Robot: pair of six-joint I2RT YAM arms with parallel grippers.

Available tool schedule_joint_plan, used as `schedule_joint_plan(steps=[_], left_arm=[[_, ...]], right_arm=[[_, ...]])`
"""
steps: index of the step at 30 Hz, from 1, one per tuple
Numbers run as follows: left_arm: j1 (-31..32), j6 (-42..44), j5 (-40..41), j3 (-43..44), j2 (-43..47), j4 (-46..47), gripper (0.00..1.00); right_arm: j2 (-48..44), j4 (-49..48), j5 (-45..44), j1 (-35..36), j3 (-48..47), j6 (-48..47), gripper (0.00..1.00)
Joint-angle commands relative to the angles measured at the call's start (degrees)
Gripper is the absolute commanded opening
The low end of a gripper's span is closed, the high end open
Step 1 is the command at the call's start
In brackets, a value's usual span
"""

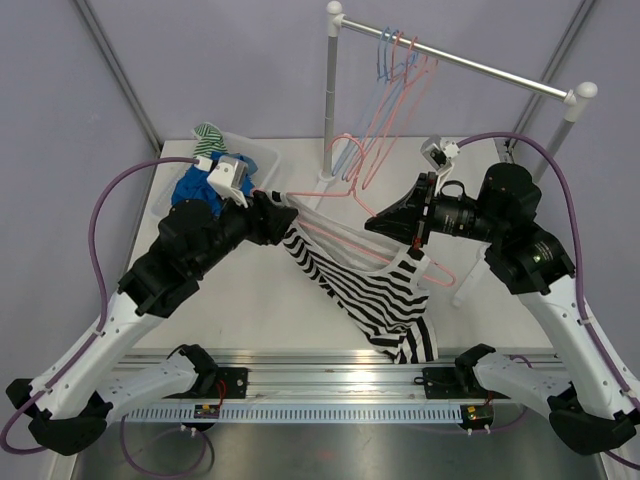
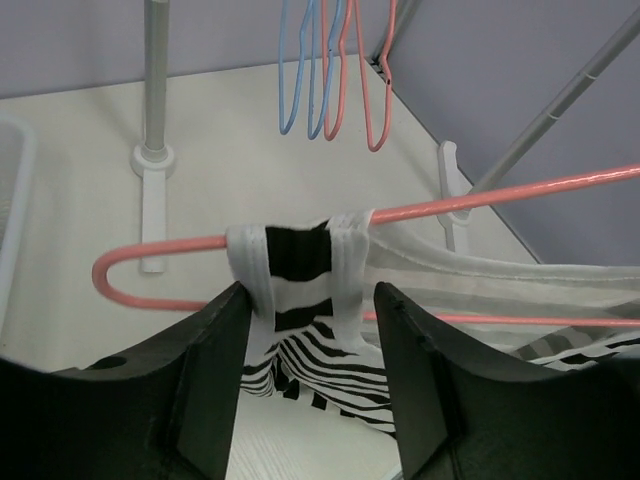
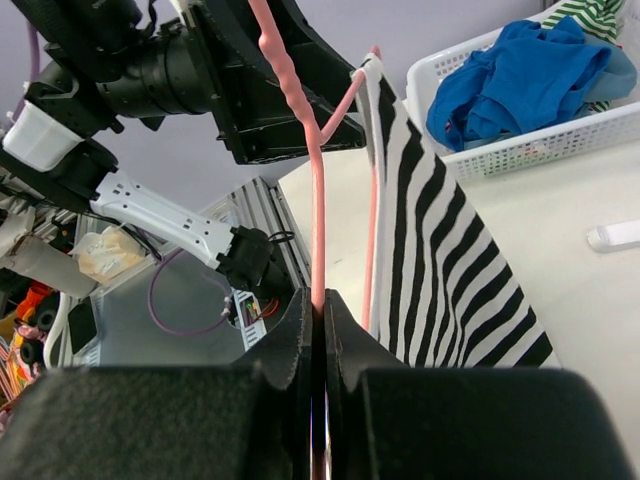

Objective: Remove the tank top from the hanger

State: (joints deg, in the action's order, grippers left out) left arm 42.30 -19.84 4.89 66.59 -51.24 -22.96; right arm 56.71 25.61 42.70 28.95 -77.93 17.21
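Observation:
A black-and-white striped tank top (image 1: 375,295) hangs on a pink hanger (image 1: 330,232) held above the table. My right gripper (image 1: 385,222) is shut on the hanger's wire (image 3: 316,230), with the striped cloth (image 3: 440,260) just to its right. My left gripper (image 1: 285,215) is open at the hanger's left end. In the left wrist view its fingers (image 2: 225,340) stand on either side of the top's shoulder strap (image 2: 300,255), which is looped over the hanger's end (image 2: 150,250). The jaws do not touch the strap.
A clothes rack (image 1: 455,60) with several pink and blue hangers (image 1: 395,60) stands at the back; they also show in the left wrist view (image 2: 330,70). A white basket (image 1: 262,158) with blue cloth (image 1: 195,188) sits at the back left; it also shows in the right wrist view (image 3: 520,150).

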Motion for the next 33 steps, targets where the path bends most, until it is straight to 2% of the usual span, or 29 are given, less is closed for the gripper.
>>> schedule_joint_plan(steps=[1,4,5,8,9,14,15,16,19,26,33], left_arm=[[0.23,-0.29,-0.05,0.39,0.18,4.07,0.62],[0.23,-0.29,0.91,-0.4,0.18,4.41,0.65],[0.23,-0.29,2.22,-0.41,0.01,4.33,0.58],[0.23,-0.2,4.68,0.29,-1.22,2.67,0.51],[0.23,-0.12,5.04,0.38,-1.31,2.31,0.42],[0.23,0.15,6.88,-0.58,-0.79,3.01,0.19],[0.23,0.06,7.59,-0.49,-0.87,2.75,0.13],[0.23,-0.11,8.47,-0.32,-1.22,2.4,0.0],[0.23,-0.55,12.59,0.56,-1.4,0.64,0.0],[-0.29,-6.17,31.3,2.06,-0.53,-8.66,0.0],[-4.59,-9.69,31.68,1.0,1.67,-10.44,0.0]], right_arm=[[0.68,-0.82,-2.88,1.11,-3.01,-2.62,0.0],[0.86,-1.61,-3.5,1.11,-3.1,-2.19,0.0],[0.86,-2.05,-2.45,1.2,-3.02,-1.57,0.0],[0.42,-2.58,-2.26,1.2,-2.93,-1.57,0.0],[0.42,-2.23,-2.79,1.2,-3.02,-2.0,0.0],[-0.02,-1.08,-4.12,1.2,-2.75,-2.62,0.0],[-0.02,-1.17,-3.94,1.28,-2.58,-2.54,0.0],[-0.28,-1.35,-3.76,1.2,-2.23,-2.53,0.0],[-0.54,0.31,-4.9,1.2,-1.35,-4.11,0.0],[-7.21,3.22,-6.84,1.2,5.94,-9.91,0.0],[-14.51,5.76,-4.82,1.2,9.9,-15.45,0.0]])
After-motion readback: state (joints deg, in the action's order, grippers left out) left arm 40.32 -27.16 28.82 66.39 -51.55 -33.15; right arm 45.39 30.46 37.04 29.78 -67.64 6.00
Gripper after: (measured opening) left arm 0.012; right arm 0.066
